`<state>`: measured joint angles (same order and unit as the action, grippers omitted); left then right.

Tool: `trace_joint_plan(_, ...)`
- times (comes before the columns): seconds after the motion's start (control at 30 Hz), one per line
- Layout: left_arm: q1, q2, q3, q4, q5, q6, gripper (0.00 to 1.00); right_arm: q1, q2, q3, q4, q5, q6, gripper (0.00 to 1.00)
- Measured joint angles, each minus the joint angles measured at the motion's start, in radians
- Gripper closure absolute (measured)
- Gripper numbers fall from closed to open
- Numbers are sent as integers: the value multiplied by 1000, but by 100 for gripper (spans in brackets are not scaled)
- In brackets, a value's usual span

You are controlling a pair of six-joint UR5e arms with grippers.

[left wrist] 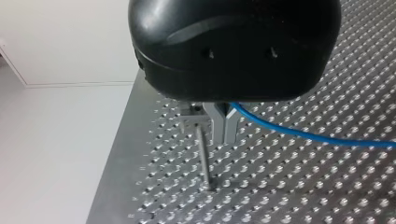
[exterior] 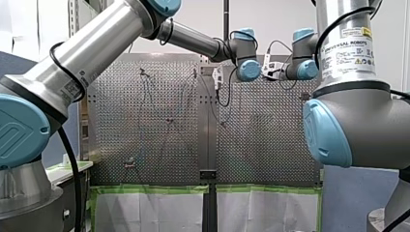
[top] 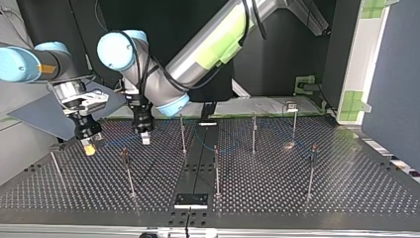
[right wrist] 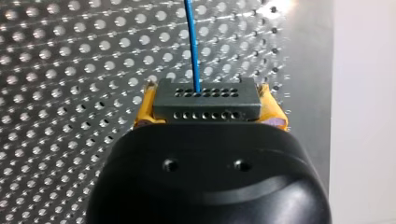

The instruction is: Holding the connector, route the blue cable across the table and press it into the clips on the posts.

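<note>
Front/top oppose across table (top: 346, 188); wrists close.

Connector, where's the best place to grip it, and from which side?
Grip the connector by its two short ends, coming from the back, opposite the holed face where the cable leaves. It is a flat block, and the yellow pads of my right gripper clamp it so.

The table (left wrist: 289, 186) is perforated metal with a dull sheen; the post (left wrist: 204, 158) is smooth metal. The blue cable (left wrist: 299, 134) looks smooth, the connector (right wrist: 207, 103) matt grey.
</note>
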<state>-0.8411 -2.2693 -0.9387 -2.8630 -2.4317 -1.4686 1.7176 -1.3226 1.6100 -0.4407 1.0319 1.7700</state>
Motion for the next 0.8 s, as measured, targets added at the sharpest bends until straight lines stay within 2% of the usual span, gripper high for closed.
trace_joint_plan(0.2, 11, 0, 7, 2, 7, 37, 99, -5, -1, 0, -14, -4, 29, 100)
trace_joint_plan(0.47, 30, -1, 9, 3, 46, 51, 99, -12, -1, -1, -39, -15, 53, 100)
trace_joint_plan(0.8, 69, -3, 13, 3, 101, 66, 99, -18, -1, -4, -84, -56, 93, 100)
